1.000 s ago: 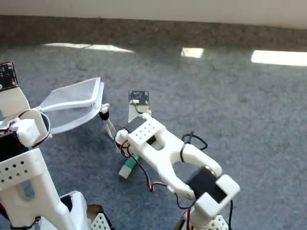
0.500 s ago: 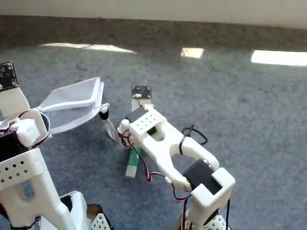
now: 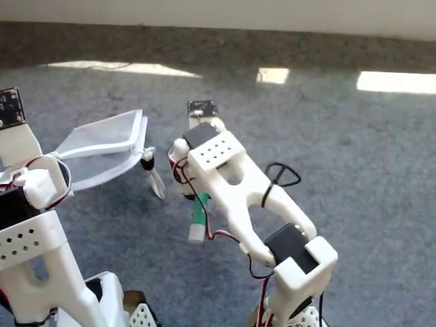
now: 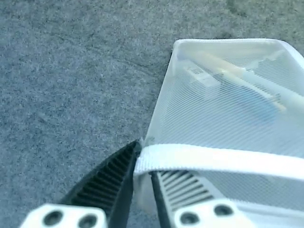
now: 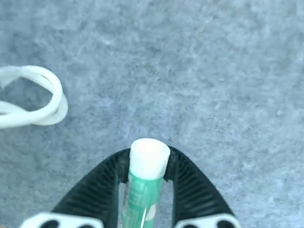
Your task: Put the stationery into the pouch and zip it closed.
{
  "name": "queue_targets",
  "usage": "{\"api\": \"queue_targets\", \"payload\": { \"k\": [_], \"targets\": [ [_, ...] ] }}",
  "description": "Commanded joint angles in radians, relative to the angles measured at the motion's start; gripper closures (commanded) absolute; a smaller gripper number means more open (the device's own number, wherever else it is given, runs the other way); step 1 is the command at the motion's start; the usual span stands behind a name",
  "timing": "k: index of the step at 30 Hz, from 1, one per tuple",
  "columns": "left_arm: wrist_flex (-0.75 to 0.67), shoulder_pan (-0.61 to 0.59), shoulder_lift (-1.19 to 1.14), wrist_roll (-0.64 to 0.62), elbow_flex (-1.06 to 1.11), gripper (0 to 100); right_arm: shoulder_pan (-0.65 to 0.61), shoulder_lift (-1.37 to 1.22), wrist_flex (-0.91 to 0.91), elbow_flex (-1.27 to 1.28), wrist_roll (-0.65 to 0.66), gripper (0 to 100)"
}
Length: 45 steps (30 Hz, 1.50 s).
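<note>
My left gripper is shut on the white rim of the mesh pouch, holding its mouth up off the carpet. Pens show through the mesh inside. In the high view the pouch sits at the left, its mouth facing the middle. My right gripper is shut on a green-and-white stick with a white cap. From above, the stick hangs tilted under the right wrist, a short way right of the pouch's mouth. A white cord loop lies beside it.
The pouch's zipper pull with a black band hangs over the grey carpet between the pouch and the right arm. The carpet stretches open to the right and back, up to a wall edge with bright light patches.
The right arm has risen and swung away from the front edge, taking the green-and-white stick with it. The left arm and pouch have stayed put.
</note>
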<state>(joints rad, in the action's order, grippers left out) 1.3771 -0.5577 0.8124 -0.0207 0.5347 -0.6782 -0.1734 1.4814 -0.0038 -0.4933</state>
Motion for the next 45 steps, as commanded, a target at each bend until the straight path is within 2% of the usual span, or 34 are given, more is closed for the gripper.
{"api": "queue_targets", "payload": {
  "k": [1, 5, 8, 19, 22, 27, 32, 36, 45],
  "targets": [
    [0.003, -0.007, -0.005, -0.002, -0.010, 100, -0.030, 0.128, 0.022, -0.058, 0.014, 99.4],
    [0.003, -0.007, -0.005, -0.002, -0.010, 100, -0.050, 0.298, 0.015, 0.038, 0.018, 99.4],
    [0.002, -0.007, -0.005, -0.002, -0.010, 100, -0.061, 0.424, -0.027, 0.114, 0.078, 99.4],
    [-0.002, -0.007, -0.005, -0.002, -0.007, 100, -0.062, 0.851, -0.380, 0.427, 0.098, 99.4],
    [-0.002, 0.024, -0.005, -0.002, -0.007, 100, -0.064, 0.975, -0.469, 0.486, 0.094, 99.4],
    [0.000, 0.062, -0.005, -0.002, -0.012, 100, -0.131, 1.164, -0.633, 0.610, 0.098, 99.4],
    [-0.002, 0.064, -0.007, -0.002, -0.012, 100, -0.219, 1.299, -0.835, 0.734, 0.114, 99.4],
    [-0.002, 0.067, -0.007, -0.003, -0.013, 100, -0.277, 1.357, -1.030, 0.834, 0.253, 99.4],
    [-0.002, 0.067, -0.007, -0.003, -0.013, 100, -0.351, 1.368, -1.664, 1.095, 0.430, 99.4]
  ]
}}
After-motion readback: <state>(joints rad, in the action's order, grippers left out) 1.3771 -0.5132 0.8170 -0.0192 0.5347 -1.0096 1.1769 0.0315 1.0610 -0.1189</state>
